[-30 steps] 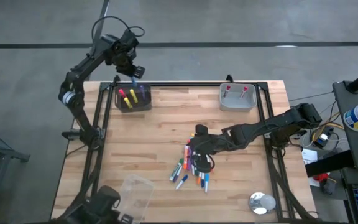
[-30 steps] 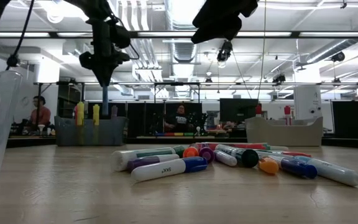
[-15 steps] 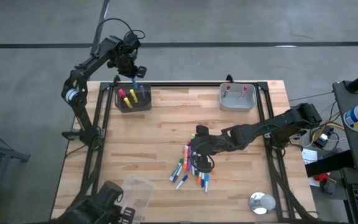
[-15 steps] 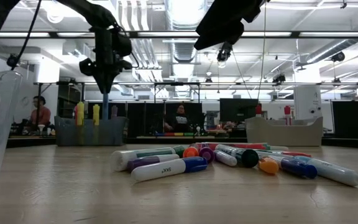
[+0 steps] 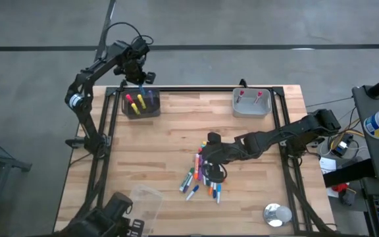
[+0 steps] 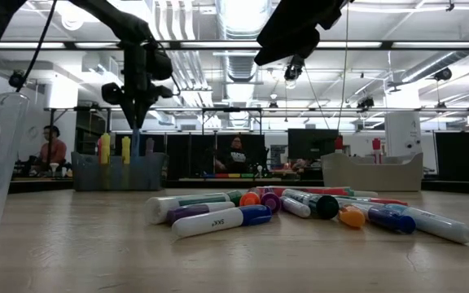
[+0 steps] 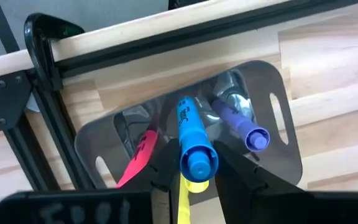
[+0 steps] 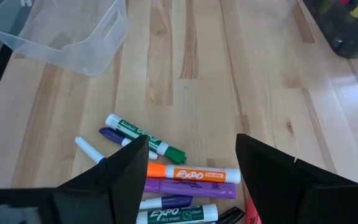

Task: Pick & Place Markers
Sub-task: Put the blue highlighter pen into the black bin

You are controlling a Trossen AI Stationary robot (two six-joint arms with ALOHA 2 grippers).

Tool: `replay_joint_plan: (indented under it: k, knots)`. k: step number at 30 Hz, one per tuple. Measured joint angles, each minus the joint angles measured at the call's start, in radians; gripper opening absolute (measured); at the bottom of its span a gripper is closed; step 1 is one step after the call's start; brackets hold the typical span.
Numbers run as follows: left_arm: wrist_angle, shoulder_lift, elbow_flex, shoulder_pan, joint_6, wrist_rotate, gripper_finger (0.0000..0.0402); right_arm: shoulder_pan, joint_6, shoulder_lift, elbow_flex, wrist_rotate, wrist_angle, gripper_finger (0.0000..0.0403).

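Up in the upper left of the high view, the left gripper hangs over the dark bin at the table's far left corner, fingers pinching a blue marker upright, cap end toward the wrist camera. The wrist view shows that marker's lower end reaching down inside the bin, between a purple marker, a pink marker and a yellow marker standing in it. At table height the blue barrel drops from the gripper toward the bin's rim, left of centre.

Over to the middle of the high view: the right gripper hangs well above the pile of markers, fingers spread wide with nothing between them. Its wrist camera looks past the two dark fingers at an orange Expo marker, a green marker angled above it, and a purple one just beneath the orange, all flat on the wooden table.

The low view has the pile stretched across the centre and right of frame, a white-barrelled pen with a blue cap nearest the lens.

A grey bin stands at the upper right of the tabletop with two red-tipped pens in it. A clear plastic container lies near the lower left edge, and a small round metal object sits at the lower right.
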Motion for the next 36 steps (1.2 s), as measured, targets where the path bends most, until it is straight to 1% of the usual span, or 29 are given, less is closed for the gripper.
replay_joint_plan:
  k: [10, 15, 25, 36]
  knots:
    - [0.057, 0.000, -0.063, 0.000, -0.005, 0.006, 0.0078, 0.000, 0.015, 0.000, -0.004, 0.000, 0.000, 0.0240]
    - [0.070, 0.000, -0.091, 0.000, -0.012, 0.006, 0.0078, 0.000, 0.016, 0.000, -0.004, 0.000, 0.000, 0.0235]
    - [0.107, 0.000, -0.107, 0.000, -0.018, 0.006, 0.0078, 0.000, 0.015, 0.000, -0.006, 0.000, 0.000, 0.0239]
    - [0.153, -0.001, -0.166, 0.000, -0.029, 0.007, 0.0078, 0.000, 0.018, 0.000, -0.024, 0.000, 0.011, 0.0240]
